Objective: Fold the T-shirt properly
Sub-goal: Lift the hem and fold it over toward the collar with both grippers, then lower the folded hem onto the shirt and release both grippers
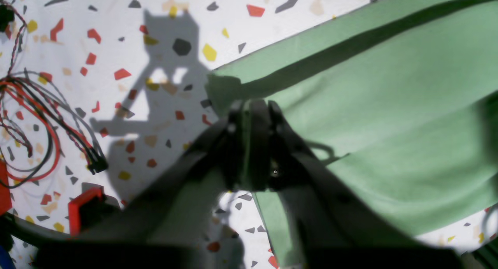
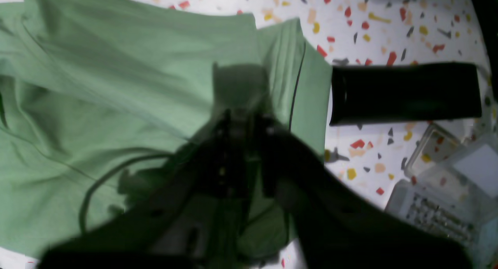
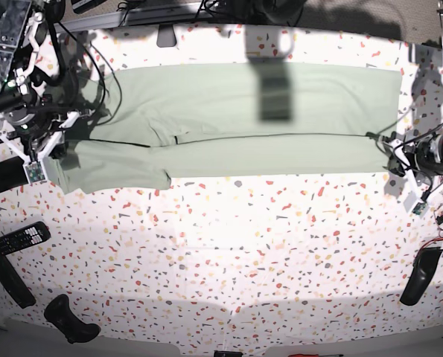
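Item: shirt. Pale green, spread as a long band across the upper part of the base view, reaching from near the left edge to near the right edge. A lower layer is folded up along the band's bottom; a thin dark seam runs along the left part of that fold. It lies on the speckled table.

Item: my left gripper, at the band's right end in the base view. In the left wrist view my jaws stand close together above the green cloth, near the shirt's corner; they hold nothing, and the tips are blurred. My shadow falls on the table, upper left of that frame.

Item: my right gripper, at the band's left end in the base view. In the right wrist view the jaws are dark and blurred over the green cloth, beside a dark seam line; I cannot tell whether they are apart or gripping.

Item: red and black cables, left edge of the left wrist view.

Item: black remote, lower left of the base view, well apart from the shirt.

Item: dark flat slab, right of the shirt in the right wrist view.
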Available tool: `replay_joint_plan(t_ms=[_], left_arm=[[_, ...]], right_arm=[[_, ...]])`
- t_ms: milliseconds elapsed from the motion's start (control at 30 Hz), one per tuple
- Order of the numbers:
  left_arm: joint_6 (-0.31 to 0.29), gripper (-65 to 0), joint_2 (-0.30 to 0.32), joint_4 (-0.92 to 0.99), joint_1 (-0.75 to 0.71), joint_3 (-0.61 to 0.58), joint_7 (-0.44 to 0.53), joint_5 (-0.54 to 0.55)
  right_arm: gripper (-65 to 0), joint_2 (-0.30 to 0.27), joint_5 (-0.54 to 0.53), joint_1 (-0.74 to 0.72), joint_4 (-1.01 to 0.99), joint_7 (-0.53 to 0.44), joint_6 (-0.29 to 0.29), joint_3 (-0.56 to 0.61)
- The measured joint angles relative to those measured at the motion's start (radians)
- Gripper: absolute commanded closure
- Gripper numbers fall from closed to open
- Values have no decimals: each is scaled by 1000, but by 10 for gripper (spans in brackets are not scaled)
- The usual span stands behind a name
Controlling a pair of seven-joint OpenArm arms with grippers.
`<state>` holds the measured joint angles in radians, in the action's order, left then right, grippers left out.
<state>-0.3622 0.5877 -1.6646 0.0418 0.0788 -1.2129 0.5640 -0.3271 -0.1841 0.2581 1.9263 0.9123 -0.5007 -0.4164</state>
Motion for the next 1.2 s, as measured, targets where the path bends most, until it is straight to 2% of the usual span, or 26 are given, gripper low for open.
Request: replay_joint_plan(t_ms=[67, 133, 300, 367, 500, 600, 733, 933, 1033, 1200], left_arm=[[0, -251, 0, 0, -4, 0, 0, -2], [0, -267, 0, 0, -17, 0, 0, 0], [-1, -267, 0, 0, -69, 0, 11, 0], [0, -267, 0, 0, -82, 0, 73, 0], [0, -267, -1, 0, -89, 0, 240, 0], [0, -267, -13, 0, -89, 0, 313, -4], [1, -267, -56, 0, -89, 0, 327, -8], [0, -267, -137, 0, -89, 0, 327, -11], [4, -267, -175, 0, -89, 0, 329, -83], [3, -267, -197, 0, -89, 0, 331, -93]], right_arm=[[-253, 0, -1, 0, 0, 13, 0, 0], [-291, 0, -1, 0, 0, 25, 0, 0], [-291, 0, -1, 0, 0, 22, 0, 0], [-291, 0, -16, 0, 0, -19, 0, 0], [-291, 0, -117, -1, 0, -56, 0, 0], [-291, 0, -189, -1, 0, -83, 0, 0], [-291, 0, -270, -1, 0, -116, 0, 0], [-291, 0, -274, -1, 0, -111, 0, 0], [-291, 0, -277, -1, 0, -111, 0, 0], [-291, 0, -278, -1, 0, -111, 0, 0]])
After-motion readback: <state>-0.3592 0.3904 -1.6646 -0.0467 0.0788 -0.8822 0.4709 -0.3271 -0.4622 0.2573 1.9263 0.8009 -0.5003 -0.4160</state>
